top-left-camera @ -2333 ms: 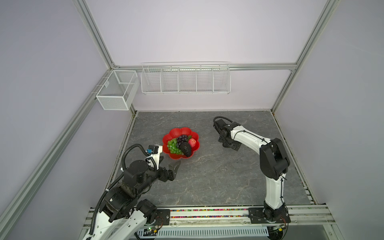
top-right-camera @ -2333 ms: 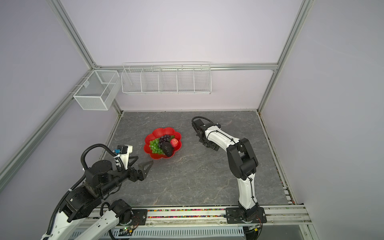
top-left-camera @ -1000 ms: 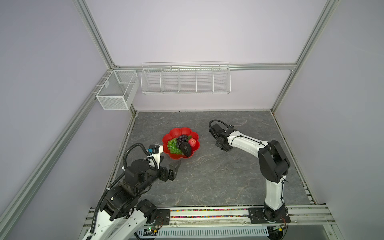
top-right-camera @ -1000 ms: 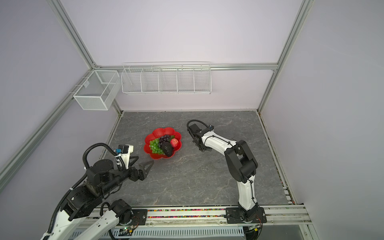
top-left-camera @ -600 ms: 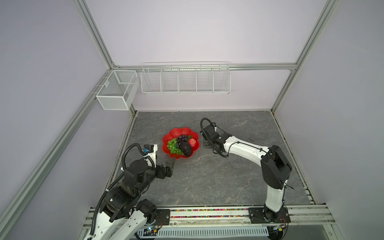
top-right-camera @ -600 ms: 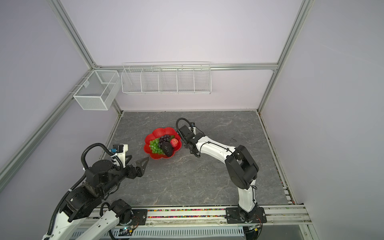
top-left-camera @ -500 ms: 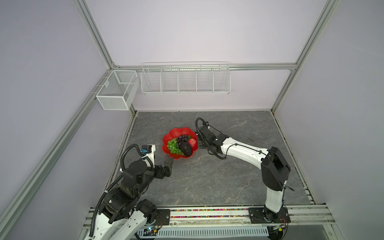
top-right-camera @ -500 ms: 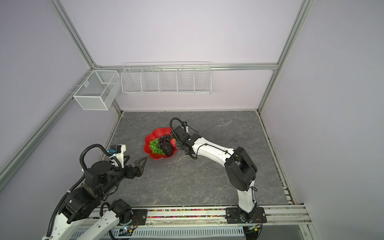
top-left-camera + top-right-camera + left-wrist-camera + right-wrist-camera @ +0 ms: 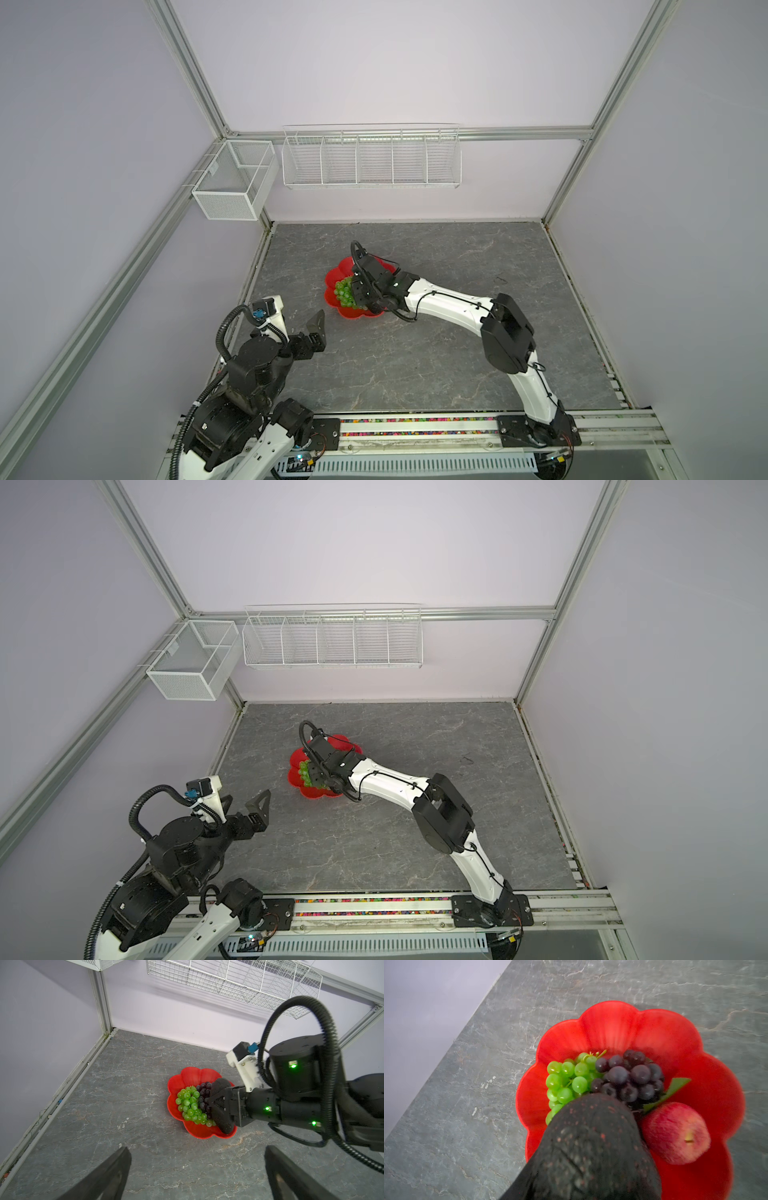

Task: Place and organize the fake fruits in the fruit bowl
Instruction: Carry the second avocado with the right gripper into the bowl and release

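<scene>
1. While left gripper (image 9: 196, 1148) hangs wide open and empty over the table's (image 9: 415, 365) front-left part, right gripper (image 9: 360, 293) is clamped on an avocado (image 9: 591, 1147) just over the bowl (image 9: 612, 1014); contact unclear.
2. Avocado: likely light and stiff, and the pebbly skin should grip well; hold across the fat belly.
3. Already in bowl, left of table centre: green grapes (image 9: 566, 1078), purple grapes (image 9: 629, 1078) with leaf (image 9: 675, 1086), apple (image 9: 675, 1132) alongside; second avocado can't be picked out.
4. Grapes probably floppy, take by stem; apple smooth, may roll.
5. Wire baskets (image 9: 370, 162) on back wall; no readable writing or brand anywhere.
</scene>
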Robot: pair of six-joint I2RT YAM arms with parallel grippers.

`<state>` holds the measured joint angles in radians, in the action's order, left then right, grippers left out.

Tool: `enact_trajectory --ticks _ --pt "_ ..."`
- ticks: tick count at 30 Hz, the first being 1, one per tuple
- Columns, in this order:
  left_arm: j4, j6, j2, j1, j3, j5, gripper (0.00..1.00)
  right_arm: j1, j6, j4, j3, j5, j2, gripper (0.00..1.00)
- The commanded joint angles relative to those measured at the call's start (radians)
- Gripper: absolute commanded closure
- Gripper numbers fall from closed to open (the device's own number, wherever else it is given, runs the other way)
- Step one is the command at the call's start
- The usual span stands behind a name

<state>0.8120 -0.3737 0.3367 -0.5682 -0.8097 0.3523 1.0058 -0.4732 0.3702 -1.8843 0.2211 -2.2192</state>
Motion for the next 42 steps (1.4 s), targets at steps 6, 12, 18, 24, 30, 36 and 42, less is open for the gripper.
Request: enact_trajectory --ticks 6,12,18,24,30,36,42 --pt "0.023 -0.012 -0.004 0.005 -0.013 -0.003 0.00 0.036 0.001 0.049 -0.122 -0.022 -0.104 0.72" --pt "0.019 -0.009 -0.006 0.005 -0.011 -0.016 0.00 0.036 -0.008 0.080 -0.157 0.040 -0.136 0.58" --pt "0.016 -0.007 -0.008 0.005 -0.009 -0.025 0.00 0.030 -0.023 0.078 -0.177 0.075 -0.156 0.49" --pt "0.012 -0.004 -0.010 0.005 -0.007 -0.033 0.00 0.032 -0.002 0.104 -0.228 0.096 -0.162 0.39" --pt "0.009 -0.001 -0.007 0.005 -0.008 -0.044 0.00 0.031 0.005 0.116 -0.239 0.116 -0.151 0.37" --pt "0.007 0.000 -0.016 0.005 -0.005 -0.046 0.00 0.030 0.034 0.069 -0.209 0.175 -0.078 0.38" --pt "0.006 0.008 -0.004 0.005 -0.006 -0.045 0.00 0.017 0.100 -0.034 -0.059 0.254 0.158 0.38"
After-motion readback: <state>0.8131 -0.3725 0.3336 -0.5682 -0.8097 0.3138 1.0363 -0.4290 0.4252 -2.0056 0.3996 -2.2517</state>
